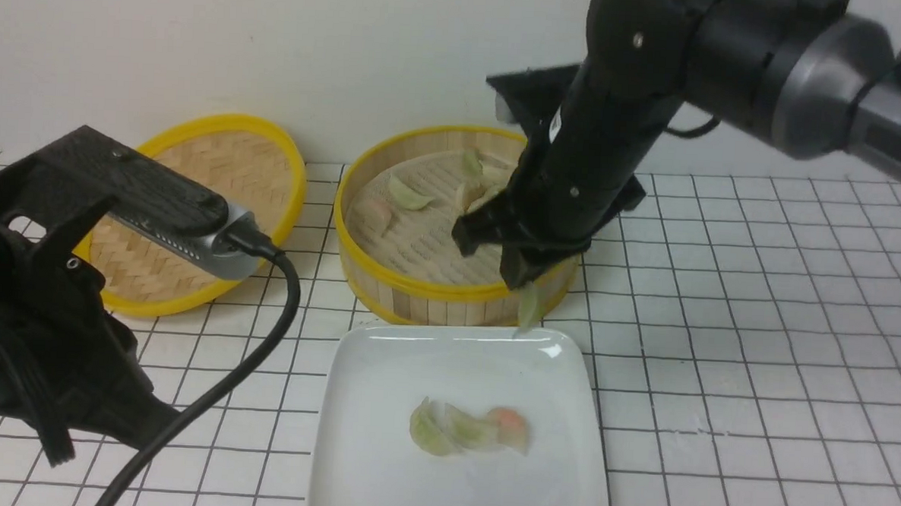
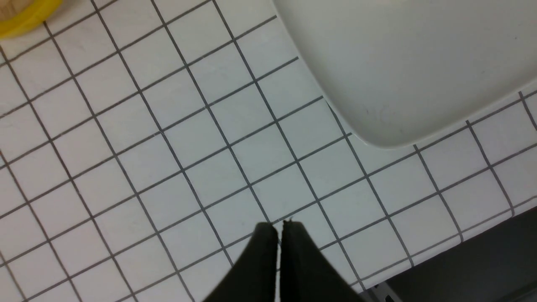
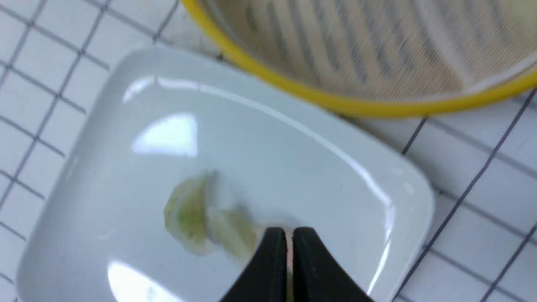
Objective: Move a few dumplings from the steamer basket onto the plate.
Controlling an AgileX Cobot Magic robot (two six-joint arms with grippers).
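"On the left, what's there?"

"The left gripper [image 2: 280,224], its fingertips nearly together with nothing between them; behind it, the woven lid [image 1: 195,188]."

"In the middle?"

"The steamer basket [image 1: 448,302] with dumplings [image 1: 407,195] inside, and nearer, the white plate [image 1: 455,496] bearing three."

"Further right?"

"The right gripper [image 1: 525,275], pinching a pale green dumpling [image 1: 529,308]."

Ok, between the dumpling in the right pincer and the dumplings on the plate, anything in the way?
Nothing: the front view shows only bare plate and its rim between the held dumpling and the three dumplings.
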